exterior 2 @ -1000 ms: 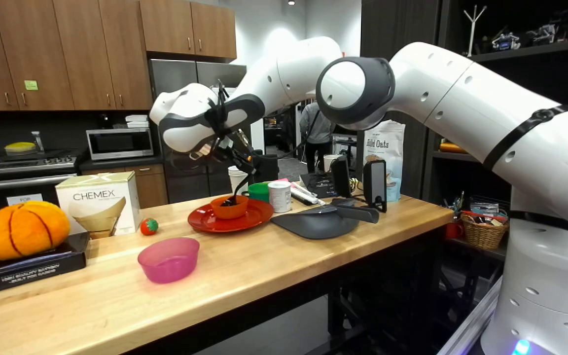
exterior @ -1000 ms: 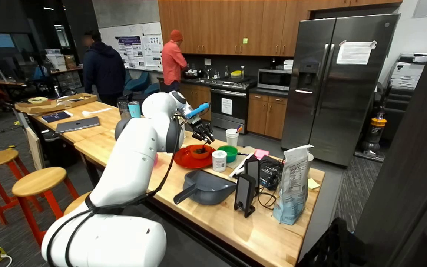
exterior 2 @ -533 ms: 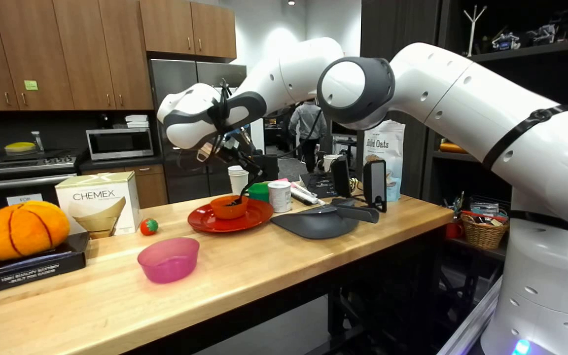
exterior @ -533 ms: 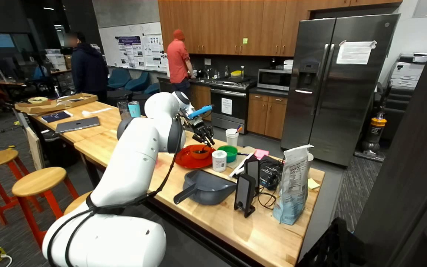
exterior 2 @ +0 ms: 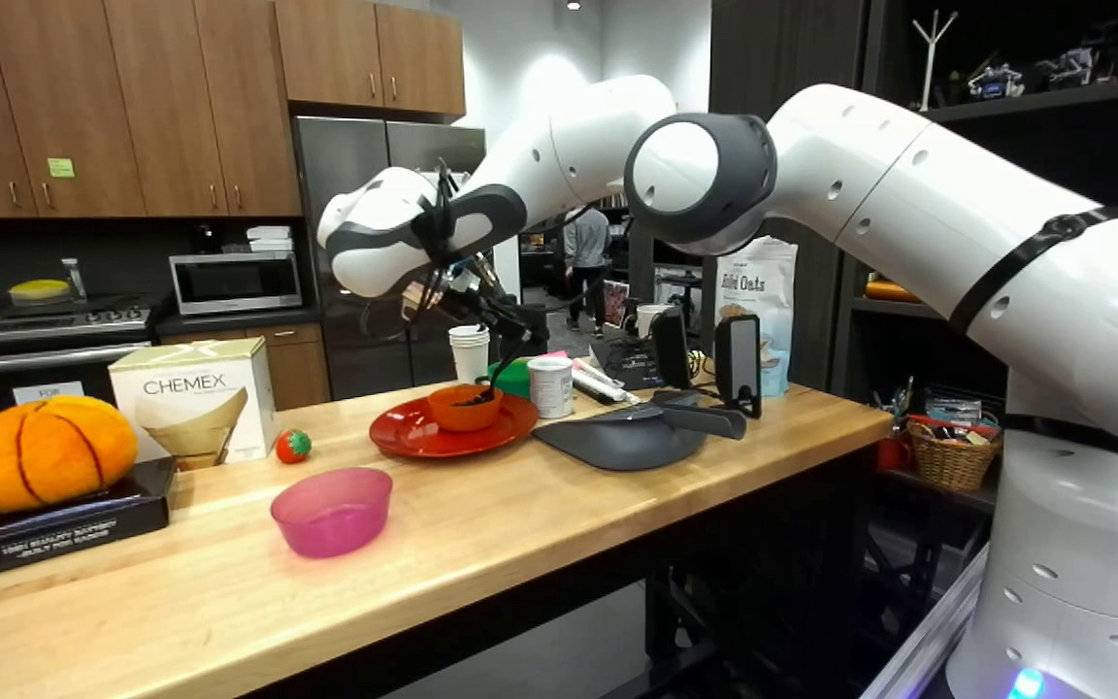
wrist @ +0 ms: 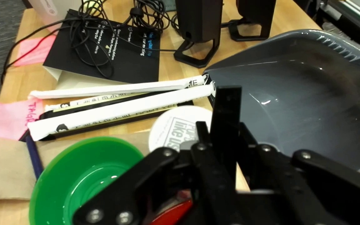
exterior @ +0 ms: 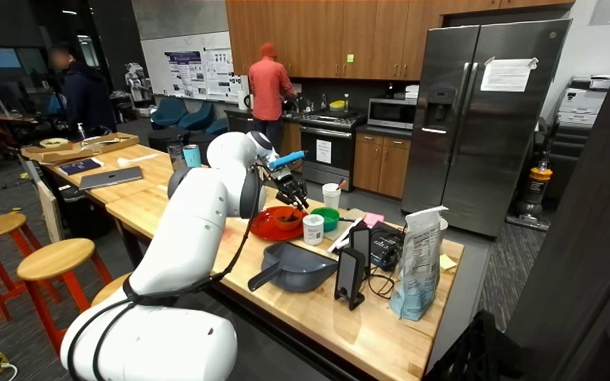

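Note:
My gripper (wrist: 222, 134) is shut on the handle of a black utensil (wrist: 227, 109), which rises between the fingers in the wrist view. In an exterior view the utensil's dark shaft (exterior 2: 501, 366) slants down from the gripper (exterior 2: 528, 330) into an orange bowl (exterior 2: 465, 416). That bowl sits on a red plate (exterior 2: 402, 434), toward the plate's right side there. The utensil's lower end is inside the bowl near its rim; I cannot tell what dark matter lies there. Beside the plate stand a green bowl (wrist: 83, 184) and a white lidded tub (exterior: 313, 230).
A grey dustpan (exterior: 299, 269) lies near the tub. Wrapped sticks (wrist: 120, 107), black speakers (exterior: 350, 275), an oats bag (exterior: 419, 270) and stacked cups (exterior: 331, 197) stand further along. A pink bowl (exterior 2: 331, 515), toy tomato (exterior 2: 293, 446) and Chemex box (exterior 2: 195, 388) are on the opposite side.
In an exterior view my gripper has shifted right with the utensil, which slants more. The orange bowl has slid slightly right on the plate. People in the background have moved.

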Motion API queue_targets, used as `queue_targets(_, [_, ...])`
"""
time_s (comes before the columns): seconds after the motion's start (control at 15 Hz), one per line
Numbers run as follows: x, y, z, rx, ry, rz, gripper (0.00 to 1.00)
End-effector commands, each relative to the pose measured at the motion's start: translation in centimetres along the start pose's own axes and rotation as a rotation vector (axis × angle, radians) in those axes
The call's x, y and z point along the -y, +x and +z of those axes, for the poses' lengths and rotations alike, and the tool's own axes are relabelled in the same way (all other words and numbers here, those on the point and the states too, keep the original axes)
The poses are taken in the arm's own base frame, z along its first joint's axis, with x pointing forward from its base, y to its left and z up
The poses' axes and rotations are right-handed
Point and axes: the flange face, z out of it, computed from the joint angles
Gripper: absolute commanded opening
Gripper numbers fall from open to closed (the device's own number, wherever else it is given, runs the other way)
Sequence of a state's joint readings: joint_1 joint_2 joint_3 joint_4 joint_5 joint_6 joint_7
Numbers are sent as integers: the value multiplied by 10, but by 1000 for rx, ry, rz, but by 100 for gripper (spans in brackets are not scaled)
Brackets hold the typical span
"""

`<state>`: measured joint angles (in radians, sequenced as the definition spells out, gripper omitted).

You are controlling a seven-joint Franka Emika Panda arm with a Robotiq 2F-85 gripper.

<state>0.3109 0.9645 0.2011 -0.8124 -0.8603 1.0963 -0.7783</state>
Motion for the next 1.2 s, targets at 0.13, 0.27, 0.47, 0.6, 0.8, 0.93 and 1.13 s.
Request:
queue_targets(0.13, [-2,0,-2,51,-89,23,6])
queue_targets(0.27, [-4,3,-5,42,-131,35,6])
queue_targets(0.47, [-7,8,-12,-13,-179,46,6])
queue_targets(0.6, [-9,10,-16,-66,-186,45,6])
queue_targets(0.8, [-11,8,-23,-128,-195,31,6])
queue_targets(0.93, [-10,4,-27,-155,-185,6,6])
queue_targets(1.13, [-7,-4,-30,-172,-157,-30,6])
